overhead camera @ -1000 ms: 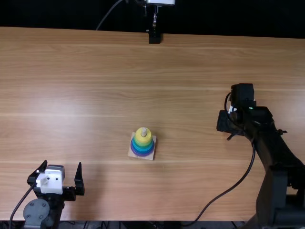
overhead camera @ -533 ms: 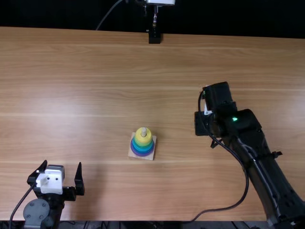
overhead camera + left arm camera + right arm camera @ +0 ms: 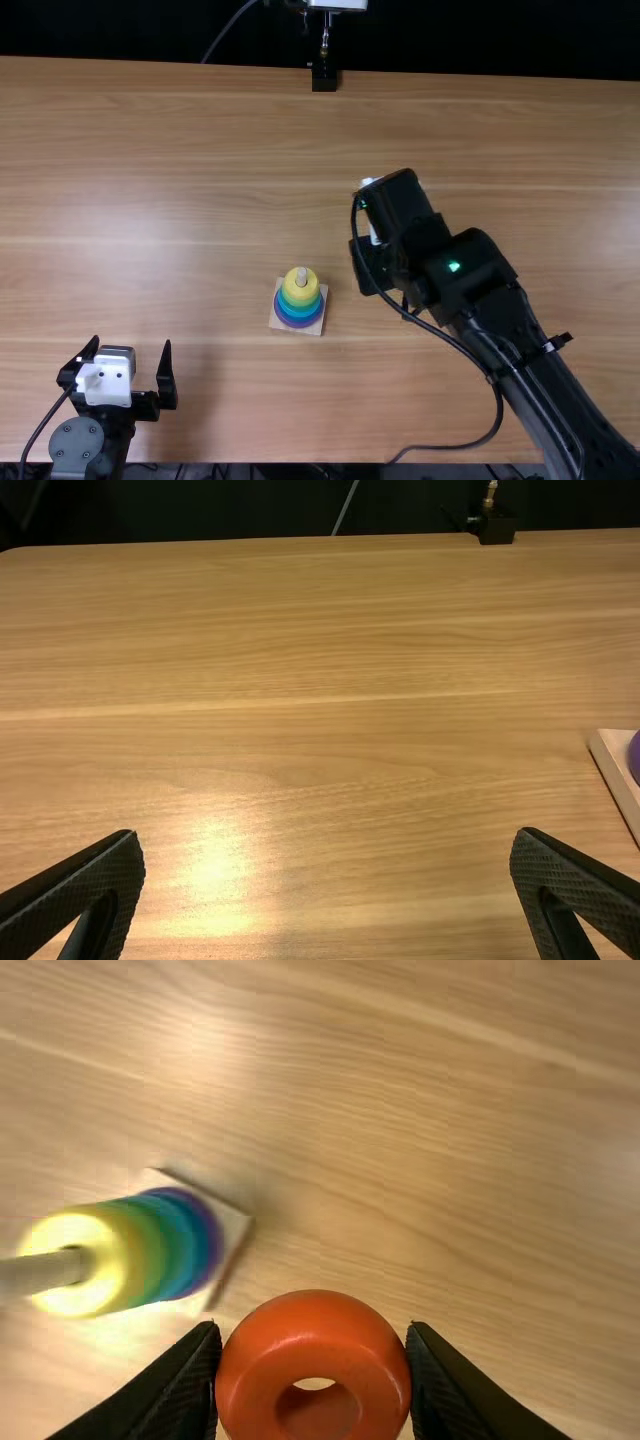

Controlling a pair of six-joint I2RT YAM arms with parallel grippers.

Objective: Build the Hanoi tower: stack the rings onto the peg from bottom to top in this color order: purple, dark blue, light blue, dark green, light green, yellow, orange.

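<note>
We inspected the light brown wooden table (image 3: 200, 180) first; it spreads beneath and around both claws. The black, jointed right arm (image 3: 500, 335) reaches in from the near edge to its claw, with a black cable (image 3: 495, 425) looping beside it. The black left arm (image 3: 80, 445) stands at the near edge, directly behind its own claw.

The right gripper (image 3: 372, 263), far side of the stack from the left one, has its two fingers closed on opposite sides of a glossy orange ring (image 3: 312, 1340) and parted by its width. We record the left gripper (image 3: 131, 342) as wide open and empty.

The square, pale wooden base (image 3: 277, 322) sits on the table between the claws: to the right of the left claw, and left of the right claw, slightly nearer the near edge. On it we find the purple ring (image 3: 205, 1230) lowest, blue and green rings above (we cannot vouch for their exact count), and the yellow ring (image 3: 55, 1230) uppermost. The round wooden peg (image 3: 302, 276) stands up through the yellow ring. The orange ring, between the right claw's fingertips, is near the peg but apart from it.
</note>
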